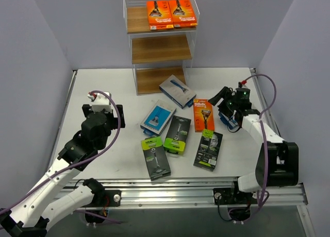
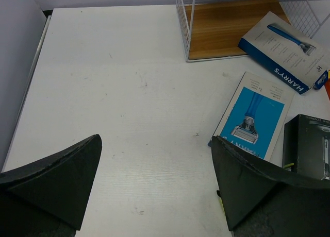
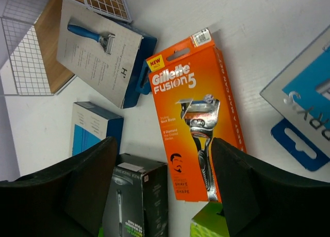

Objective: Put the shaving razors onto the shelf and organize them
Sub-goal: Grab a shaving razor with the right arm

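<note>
While two orange razor packs (image 1: 170, 14) lie side by side on the fenced top tier of the shelf (image 1: 161, 49), the other packs are spread over the white counter (image 1: 103, 82) in front of it. A blue-and-white box (image 1: 177, 91) lies tilted just beside the shelf's bottom board. A second blue-and-white pack (image 1: 158, 118) lies near it, closer to the arms. To the right of that one is a single orange pack (image 1: 203, 115). Three black packs with green tops (image 1: 177, 135) lie flat in a loose row nearest the arms. One more blue pack (image 1: 230, 122) shows partly from under the right arm.

The left hand (image 2: 154, 159) hangs over a bare patch of counter at the left of the spread. Its fingers stand wide apart with nothing between them, and the second blue-and-white pack lies just past the right finger.

The right hand (image 3: 164, 154) hovers above the single orange pack, jaws apart and gripping nothing. In its wrist view, that pack and the top of a black pack show in the gap, both flat on the counter.
</note>
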Controlling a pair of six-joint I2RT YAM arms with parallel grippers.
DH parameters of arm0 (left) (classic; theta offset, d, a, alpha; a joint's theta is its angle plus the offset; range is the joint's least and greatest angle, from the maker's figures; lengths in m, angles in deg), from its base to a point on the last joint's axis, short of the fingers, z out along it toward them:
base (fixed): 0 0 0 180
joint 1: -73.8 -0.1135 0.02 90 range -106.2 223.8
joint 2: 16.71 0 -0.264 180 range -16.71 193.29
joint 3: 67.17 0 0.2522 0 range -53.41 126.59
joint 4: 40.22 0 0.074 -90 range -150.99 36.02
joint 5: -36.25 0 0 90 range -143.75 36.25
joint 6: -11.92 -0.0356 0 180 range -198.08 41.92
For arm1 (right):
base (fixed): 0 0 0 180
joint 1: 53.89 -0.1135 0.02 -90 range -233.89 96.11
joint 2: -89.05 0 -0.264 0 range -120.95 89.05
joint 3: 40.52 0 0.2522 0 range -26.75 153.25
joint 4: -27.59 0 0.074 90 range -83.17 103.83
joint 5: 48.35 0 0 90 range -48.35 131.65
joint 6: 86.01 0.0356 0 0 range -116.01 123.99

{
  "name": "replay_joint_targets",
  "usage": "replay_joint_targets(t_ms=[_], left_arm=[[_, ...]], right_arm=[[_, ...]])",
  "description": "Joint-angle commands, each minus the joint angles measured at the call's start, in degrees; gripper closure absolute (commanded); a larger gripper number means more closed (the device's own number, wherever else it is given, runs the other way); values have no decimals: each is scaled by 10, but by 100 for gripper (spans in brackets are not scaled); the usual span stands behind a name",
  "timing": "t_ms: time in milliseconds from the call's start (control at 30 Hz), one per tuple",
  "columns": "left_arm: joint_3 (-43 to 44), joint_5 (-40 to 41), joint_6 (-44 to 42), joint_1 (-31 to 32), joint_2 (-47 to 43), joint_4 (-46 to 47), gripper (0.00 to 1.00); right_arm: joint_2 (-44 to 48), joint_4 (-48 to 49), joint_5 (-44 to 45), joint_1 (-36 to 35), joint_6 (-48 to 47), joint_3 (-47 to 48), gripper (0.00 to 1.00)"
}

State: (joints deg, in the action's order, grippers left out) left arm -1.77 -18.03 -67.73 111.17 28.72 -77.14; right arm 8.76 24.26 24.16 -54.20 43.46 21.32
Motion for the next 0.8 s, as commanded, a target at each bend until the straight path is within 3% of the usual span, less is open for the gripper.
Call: replay_joint_targets(t_ms=[0, 267, 533, 633, 767], left_arm=[[30, -2, -3, -4, -2, 1, 4], [33, -29, -1, -12, -4, 2, 3], [37, -53, 4, -17, -11, 0, 3], [34, -54, 4, -19, -17, 4, 1], [29, -65, 4, -19, -17, 12, 6]], right_arm=[[-40, -5, -18, 0, -78, 68, 31], [-144, 6, -52, 1, -218, 168, 34], [-289, -81, -227, 24, -365, 329, 39], [-351, -139, -256, 25, -422, 391, 39], [-417, -171, -281, 25, -448, 449, 40]])
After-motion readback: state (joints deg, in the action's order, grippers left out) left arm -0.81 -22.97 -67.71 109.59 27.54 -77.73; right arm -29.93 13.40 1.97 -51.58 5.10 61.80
